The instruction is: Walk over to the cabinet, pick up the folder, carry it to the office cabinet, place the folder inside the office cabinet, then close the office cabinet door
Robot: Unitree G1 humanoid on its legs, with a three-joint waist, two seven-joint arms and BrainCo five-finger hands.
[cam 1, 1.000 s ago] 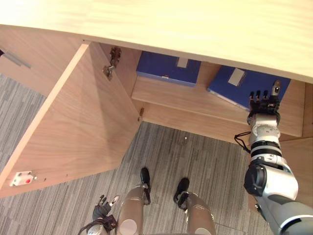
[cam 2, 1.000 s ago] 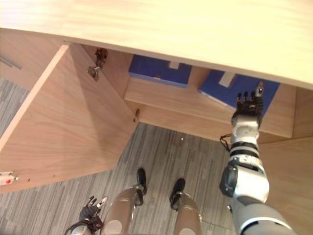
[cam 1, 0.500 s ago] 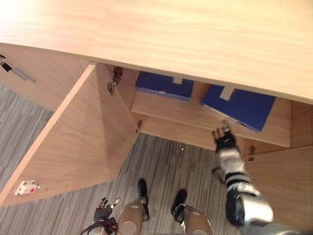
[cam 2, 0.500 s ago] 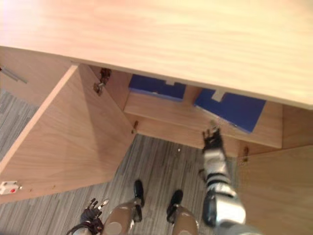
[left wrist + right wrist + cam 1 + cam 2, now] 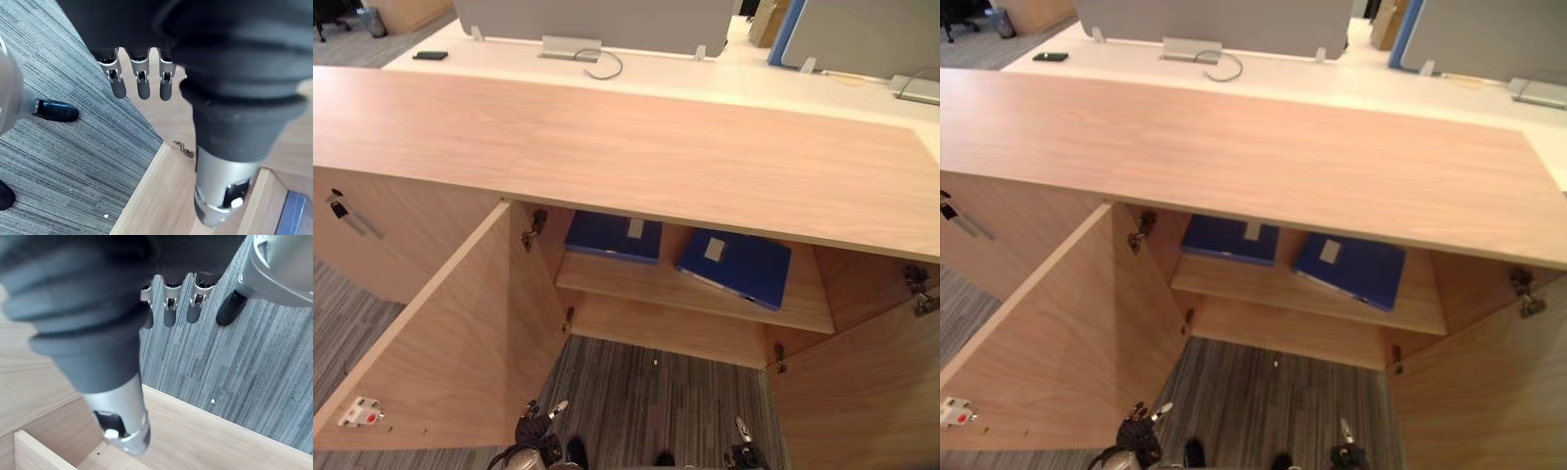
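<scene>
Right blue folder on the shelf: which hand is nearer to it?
Right. The right hand hangs in front of the right blue folder; the left hand hangs by the open left door, further off.

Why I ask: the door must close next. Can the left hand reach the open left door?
Probably yes: the left hand hangs low with open, empty fingers close beside the inner face of the open left door, and nothing shows between them.

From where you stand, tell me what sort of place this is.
Probably an open-plan office: a wooden storage cabinet with two blue folders on its shelf, a white desk behind it with grey partition screens, and grey striped carpet.
</scene>
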